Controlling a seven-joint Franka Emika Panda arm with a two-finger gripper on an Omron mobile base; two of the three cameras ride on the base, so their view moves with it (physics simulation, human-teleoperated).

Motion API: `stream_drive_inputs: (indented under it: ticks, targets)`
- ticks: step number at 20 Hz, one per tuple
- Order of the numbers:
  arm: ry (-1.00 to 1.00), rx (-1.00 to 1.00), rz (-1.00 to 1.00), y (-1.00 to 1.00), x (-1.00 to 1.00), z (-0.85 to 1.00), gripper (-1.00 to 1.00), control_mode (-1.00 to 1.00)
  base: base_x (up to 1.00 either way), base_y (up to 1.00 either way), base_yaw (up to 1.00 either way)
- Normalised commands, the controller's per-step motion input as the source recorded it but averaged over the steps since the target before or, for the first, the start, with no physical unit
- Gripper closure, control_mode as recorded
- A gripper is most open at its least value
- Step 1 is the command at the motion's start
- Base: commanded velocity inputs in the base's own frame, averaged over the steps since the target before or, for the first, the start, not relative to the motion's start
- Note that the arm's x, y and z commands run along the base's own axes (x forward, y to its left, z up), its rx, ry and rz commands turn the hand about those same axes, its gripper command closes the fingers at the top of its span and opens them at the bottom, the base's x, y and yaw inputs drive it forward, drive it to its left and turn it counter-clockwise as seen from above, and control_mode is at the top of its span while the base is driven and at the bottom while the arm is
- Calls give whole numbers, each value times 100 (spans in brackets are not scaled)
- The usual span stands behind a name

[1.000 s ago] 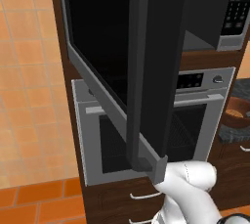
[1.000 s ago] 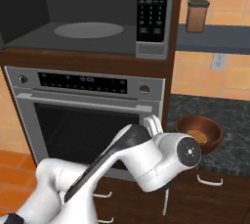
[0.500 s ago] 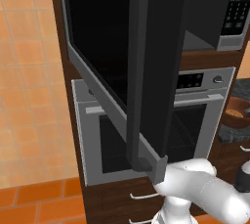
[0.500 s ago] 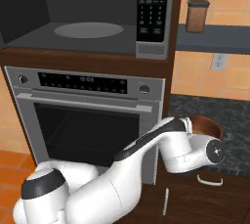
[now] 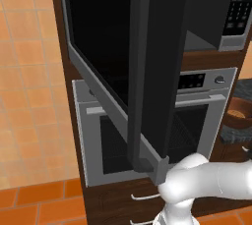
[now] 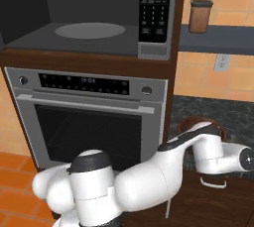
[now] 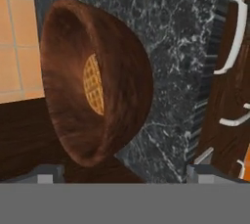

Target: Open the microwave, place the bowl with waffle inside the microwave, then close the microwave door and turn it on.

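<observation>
Silver oven [image 6: 92,117] sits built into dark wood cabinetry, with a horizontal bar handle, a dark window, a display strip and a knob [image 6: 146,90] at each end of its panel. Dark speckled stone table [image 6: 213,114] extends to the oven's right. White drawer handles [image 7: 233,37] line the wood fronts below. A brown lidded jar [image 6: 200,16] stands on a grey shelf [image 6: 218,46]. Wall tiles [image 5: 27,71] are orange; a white outlet [image 6: 221,62] is set below the shelf.
</observation>
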Motion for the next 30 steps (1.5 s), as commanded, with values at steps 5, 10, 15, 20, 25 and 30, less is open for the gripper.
stream_drive_inputs:
  ticks: [5, 10, 15, 20, 25, 30]
  targets:
    - [0, -1, -3, -3, 51, -26, -100, -100, 0, 0, 0]
    - [0, -11, -5, -1, 53, -41, -100, -100, 0, 0, 0]
    - [0, -21, -6, 0, 24, -56, -100, -100, 0, 0, 0]
    - [3, -22, -7, 0, 25, -42, 100, -100, 0, 0, 0]
    - [10, -12, -7, 1, 13, -19, 100, -100, 0, 0, 0]
    - [1, 9, -2, -17, -7, 0, 100, -100, 0, 0, 0]
